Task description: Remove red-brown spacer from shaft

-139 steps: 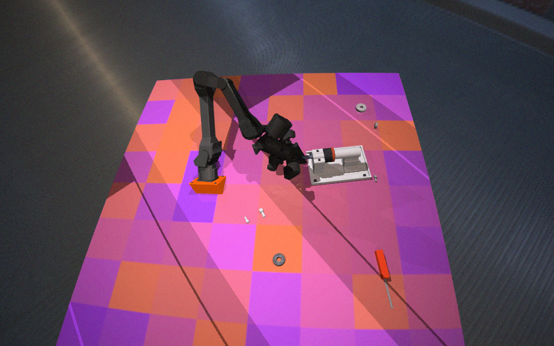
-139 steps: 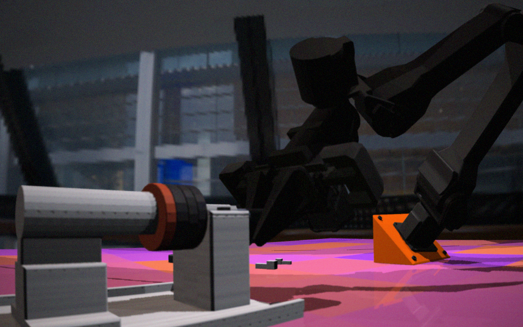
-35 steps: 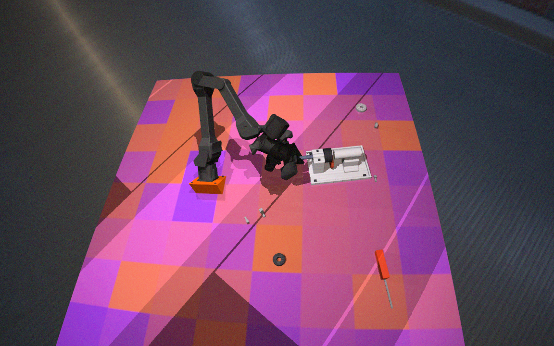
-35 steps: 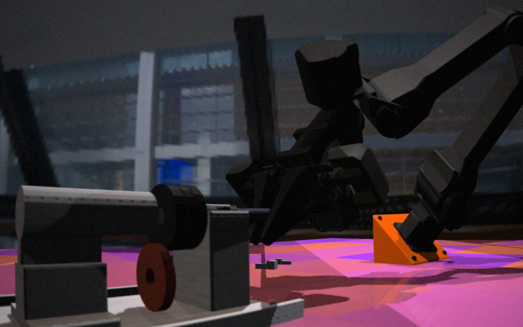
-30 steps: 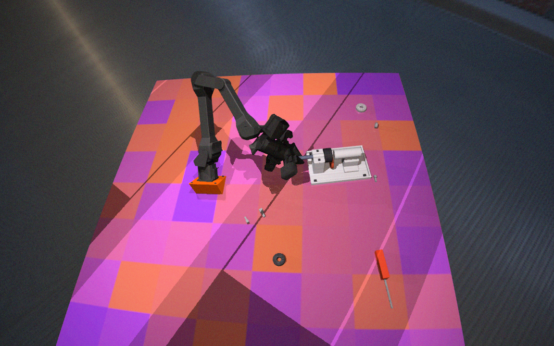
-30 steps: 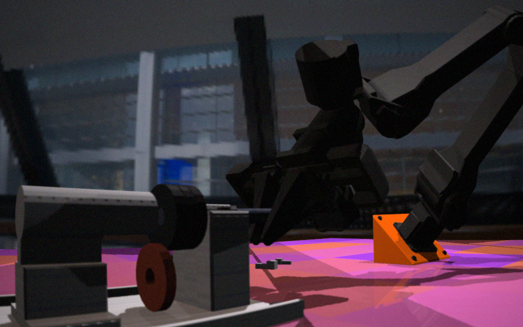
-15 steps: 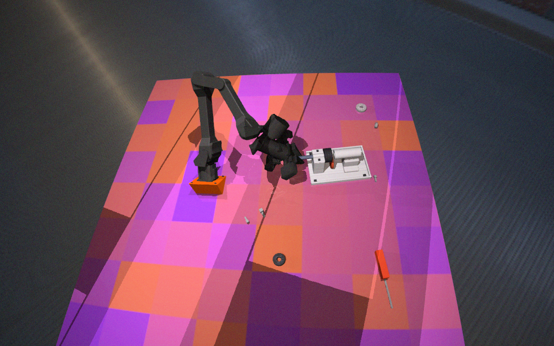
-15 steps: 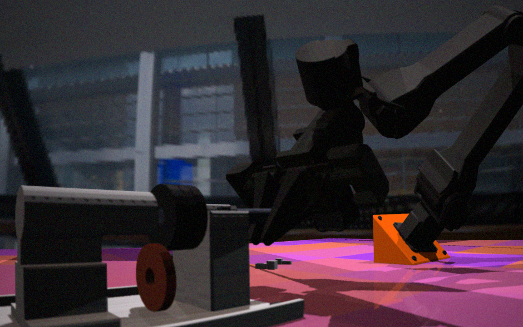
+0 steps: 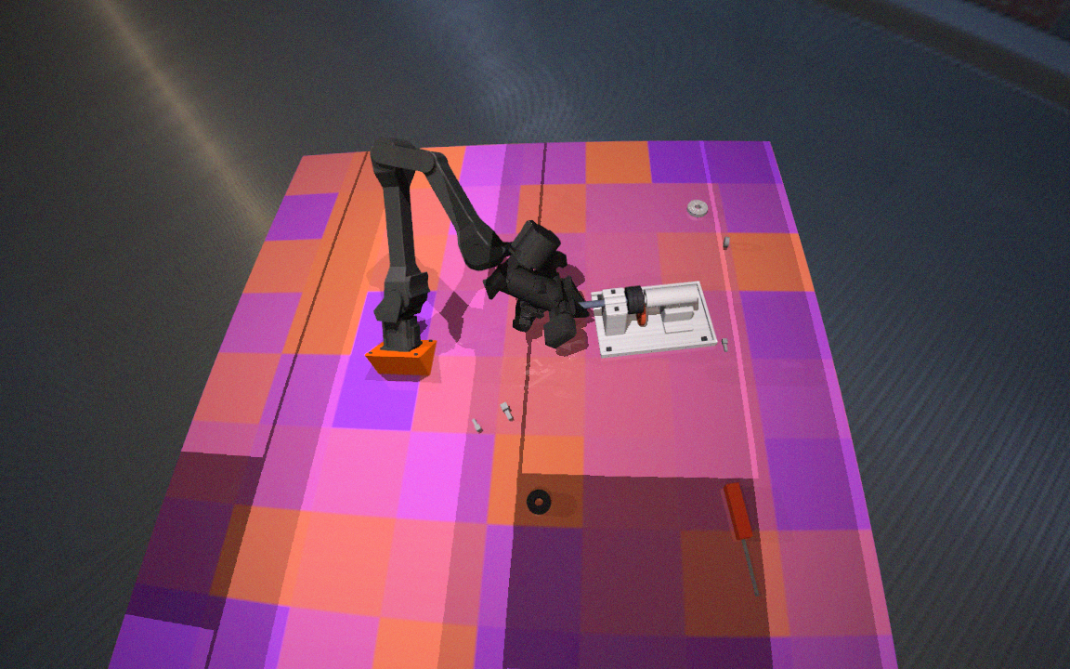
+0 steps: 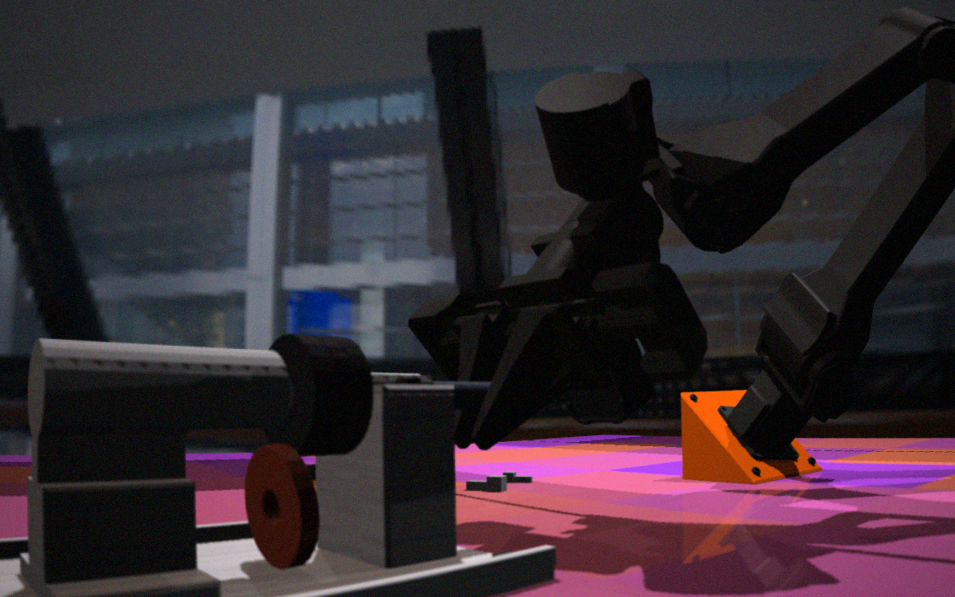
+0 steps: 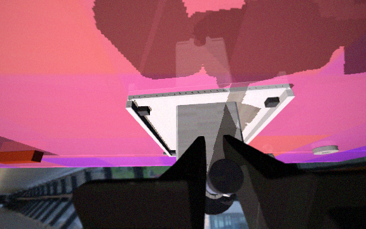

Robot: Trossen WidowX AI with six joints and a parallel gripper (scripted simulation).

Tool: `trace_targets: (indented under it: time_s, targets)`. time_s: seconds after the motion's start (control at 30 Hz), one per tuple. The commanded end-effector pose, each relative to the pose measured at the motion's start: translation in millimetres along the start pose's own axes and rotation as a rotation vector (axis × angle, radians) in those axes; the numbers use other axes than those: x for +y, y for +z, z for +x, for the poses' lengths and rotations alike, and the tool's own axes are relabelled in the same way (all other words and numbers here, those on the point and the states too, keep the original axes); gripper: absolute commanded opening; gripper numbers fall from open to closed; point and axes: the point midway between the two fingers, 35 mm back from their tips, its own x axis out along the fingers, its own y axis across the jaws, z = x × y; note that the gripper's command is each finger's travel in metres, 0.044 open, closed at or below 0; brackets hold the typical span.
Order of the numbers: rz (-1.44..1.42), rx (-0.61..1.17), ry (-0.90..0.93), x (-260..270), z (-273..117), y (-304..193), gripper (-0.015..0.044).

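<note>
My gripper (image 10: 472, 439) (image 11: 213, 141) is shut on the shaft (image 9: 591, 304) (image 10: 470, 385) (image 11: 225, 176), just outside the near support block (image 10: 421, 475) (image 11: 202, 117). The shaft runs through that block. Black spacers (image 9: 634, 299) (image 10: 327, 393) sit at shaft height between the support block and the big white housing (image 9: 672, 296) (image 10: 162, 385). The red-brown spacer (image 9: 643, 317) (image 10: 280, 504) is off the shaft, upright and slightly tilted below the black spacers, low over the base plate (image 9: 646, 344) (image 10: 514, 568) (image 11: 164, 101). I cannot tell whether it touches the plate. The shaft's inner end is hidden.
A red screwdriver (image 9: 737, 511), a loose black ring (image 9: 538, 502) and a white ring (image 9: 697, 207) (image 11: 325, 149) lie away from the fixture. Small grey parts lie at the front left, such as a bolt (image 9: 506, 411), and a small bolt (image 9: 724, 343) lies by the plate's right edge.
</note>
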Motion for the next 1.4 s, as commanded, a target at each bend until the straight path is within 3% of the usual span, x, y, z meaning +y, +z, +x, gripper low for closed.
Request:
trace_targets:
  time_s: [0.0,1.37]
  targets:
    - [-0.002,0.002,-0.002,-1,1,-3,0.0000]
    - [-0.003,0.003,-0.002,-1,11,-13,0.0000]
